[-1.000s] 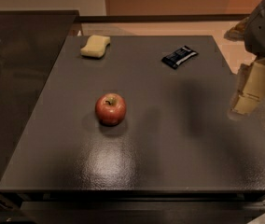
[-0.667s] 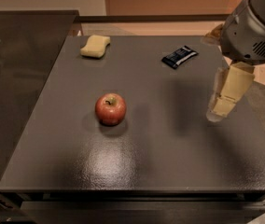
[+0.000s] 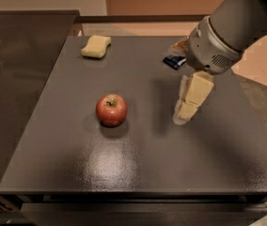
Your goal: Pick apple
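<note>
A small shiny red apple [image 3: 111,110] with a yellowish patch by its short brown stem stands on the dark table [image 3: 138,164], left of centre. My gripper [image 3: 184,116] hangs from the grey arm at the upper right. Its cream fingers point down over the table, to the right of the apple and well apart from it. Nothing is seen in it.
A pale yellow sponge [image 3: 96,46] lies near the table's far left corner. A small dark packet [image 3: 173,60] lies at the far right, partly hidden behind the arm. A dark counter [image 3: 16,74] adjoins the table on the left.
The arm has swung in from the right edge toward the table's middle. The gripper now hangs closer to the apple. The apple, sponge and packet have not moved.
</note>
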Tool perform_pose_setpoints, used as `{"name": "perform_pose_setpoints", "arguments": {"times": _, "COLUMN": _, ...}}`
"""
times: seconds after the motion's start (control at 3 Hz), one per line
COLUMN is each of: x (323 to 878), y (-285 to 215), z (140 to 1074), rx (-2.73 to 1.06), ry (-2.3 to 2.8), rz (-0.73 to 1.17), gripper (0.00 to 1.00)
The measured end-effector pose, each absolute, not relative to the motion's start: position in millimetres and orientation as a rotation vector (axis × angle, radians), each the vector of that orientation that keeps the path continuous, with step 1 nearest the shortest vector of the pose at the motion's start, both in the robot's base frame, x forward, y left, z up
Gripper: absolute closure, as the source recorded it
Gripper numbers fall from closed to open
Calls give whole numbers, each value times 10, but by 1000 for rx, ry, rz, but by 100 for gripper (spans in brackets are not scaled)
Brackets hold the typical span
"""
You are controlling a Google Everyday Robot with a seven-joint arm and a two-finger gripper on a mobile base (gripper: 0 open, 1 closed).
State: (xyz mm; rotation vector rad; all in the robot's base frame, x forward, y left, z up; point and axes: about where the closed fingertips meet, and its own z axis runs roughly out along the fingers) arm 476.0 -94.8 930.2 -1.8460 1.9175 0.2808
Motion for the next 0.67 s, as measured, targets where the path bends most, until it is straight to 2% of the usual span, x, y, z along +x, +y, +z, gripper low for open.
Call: {"name": "perform_pose_setpoints", "arguments": {"times": 0.67, "x": 4860, "y": -341, "z": 9073, "rx": -1866, "ry": 1793, "rz": 402, "gripper": 0}}
